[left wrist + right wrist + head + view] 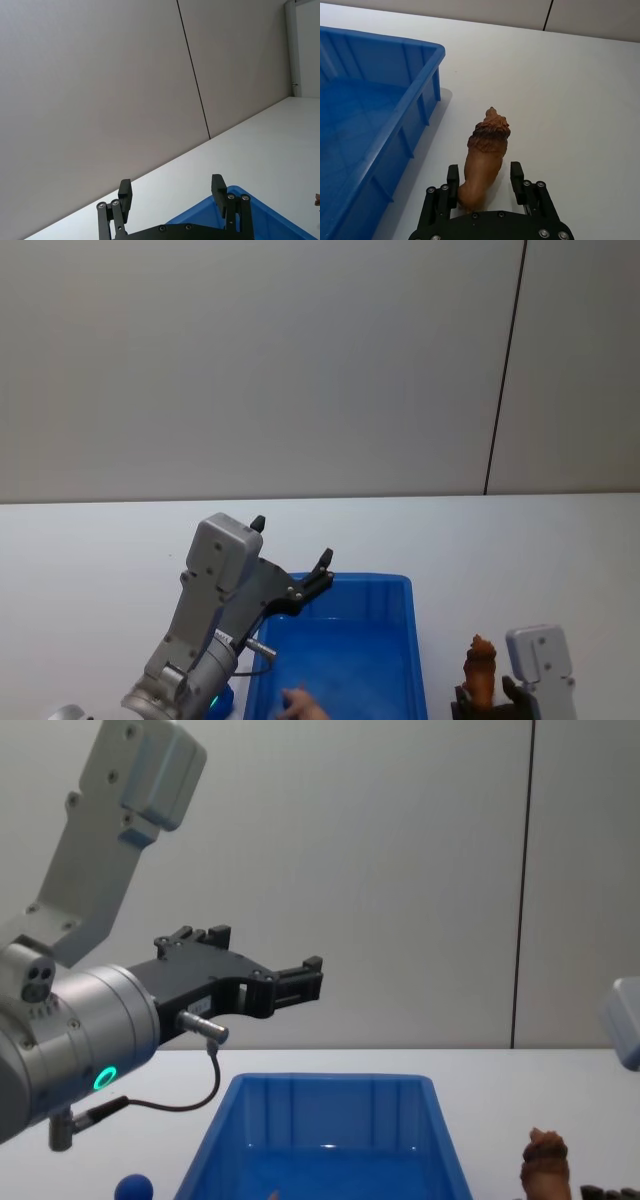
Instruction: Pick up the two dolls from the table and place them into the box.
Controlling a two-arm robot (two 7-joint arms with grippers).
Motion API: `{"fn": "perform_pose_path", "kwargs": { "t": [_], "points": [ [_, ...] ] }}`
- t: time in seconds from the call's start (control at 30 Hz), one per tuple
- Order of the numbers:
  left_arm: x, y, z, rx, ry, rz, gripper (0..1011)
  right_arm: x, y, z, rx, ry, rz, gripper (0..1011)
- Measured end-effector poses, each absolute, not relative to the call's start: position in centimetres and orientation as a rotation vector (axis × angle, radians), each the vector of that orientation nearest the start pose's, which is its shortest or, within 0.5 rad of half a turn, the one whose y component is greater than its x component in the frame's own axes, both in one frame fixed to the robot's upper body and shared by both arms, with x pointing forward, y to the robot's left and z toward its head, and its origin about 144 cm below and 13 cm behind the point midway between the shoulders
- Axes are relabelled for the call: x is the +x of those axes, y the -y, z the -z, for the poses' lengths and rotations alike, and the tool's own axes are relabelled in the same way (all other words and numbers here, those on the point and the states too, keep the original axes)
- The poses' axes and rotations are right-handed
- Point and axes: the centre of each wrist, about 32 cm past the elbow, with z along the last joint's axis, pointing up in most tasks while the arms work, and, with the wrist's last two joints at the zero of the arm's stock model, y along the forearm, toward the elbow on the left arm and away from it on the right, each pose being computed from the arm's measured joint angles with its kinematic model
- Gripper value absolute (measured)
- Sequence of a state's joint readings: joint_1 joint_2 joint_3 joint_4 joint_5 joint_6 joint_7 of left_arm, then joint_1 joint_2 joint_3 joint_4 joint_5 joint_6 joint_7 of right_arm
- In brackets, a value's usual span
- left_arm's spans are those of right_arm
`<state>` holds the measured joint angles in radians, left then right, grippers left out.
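The brown doll (pixel 486 150) stands upright on the white table (pixel 570 90), just right of the blue box (pixel 365 115). My right gripper (pixel 485 176) is open and straddles the doll's hind end, one finger close against it and a gap at the other. The head view shows the same doll (pixel 481 668) in front of the right gripper (pixel 488 702). A pale pink doll (pixel 300 705) lies inside the box (pixel 345 640) near its front. My left gripper (pixel 292 542) hovers open and holding nothing above the box's far left corner, also seen as the left gripper (pixel 258 956) high over the box (pixel 330 1120).
A small blue ball (pixel 133 1187) lies on the table left of the box. The bare table (pixel 520 550) stretches behind and to the right of the box, up to a grey wall.
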<state>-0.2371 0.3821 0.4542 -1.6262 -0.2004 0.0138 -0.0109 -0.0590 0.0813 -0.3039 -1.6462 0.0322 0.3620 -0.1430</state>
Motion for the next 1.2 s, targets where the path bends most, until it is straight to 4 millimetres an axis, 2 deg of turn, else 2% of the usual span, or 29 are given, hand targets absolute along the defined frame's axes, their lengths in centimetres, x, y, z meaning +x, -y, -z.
{"fn": "perform_pose_path", "kwargs": {
  "t": [0.23, 0.27, 0.33, 0.87, 1.2],
  "points": [
    [49.2, -19.8, -120.4, 0.061, 0.268, -1.124, 1001, 42.6, 15.5, -113.9, -0.341, -0.198, 1.387, 435],
    [49.2, -19.8, -120.4, 0.061, 0.268, -1.124, 1001, 42.6, 15.5, -114.0, -0.339, -0.2, 1.385, 435],
    [49.2, -19.8, -120.4, 0.061, 0.268, -1.124, 1001, 42.5, 15.6, -114.1, -0.332, -0.201, 1.379, 349],
    [49.2, -19.8, -120.4, 0.061, 0.268, -1.124, 1001, 42.1, 16.0, -116.2, -0.248, -0.149, 1.331, 335],
    [49.2, -19.8, -120.4, 0.061, 0.268, -1.124, 1001, 42.8, 15.6, -118.1, -0.17, -0.106, 1.24, 335]
  ]
}}
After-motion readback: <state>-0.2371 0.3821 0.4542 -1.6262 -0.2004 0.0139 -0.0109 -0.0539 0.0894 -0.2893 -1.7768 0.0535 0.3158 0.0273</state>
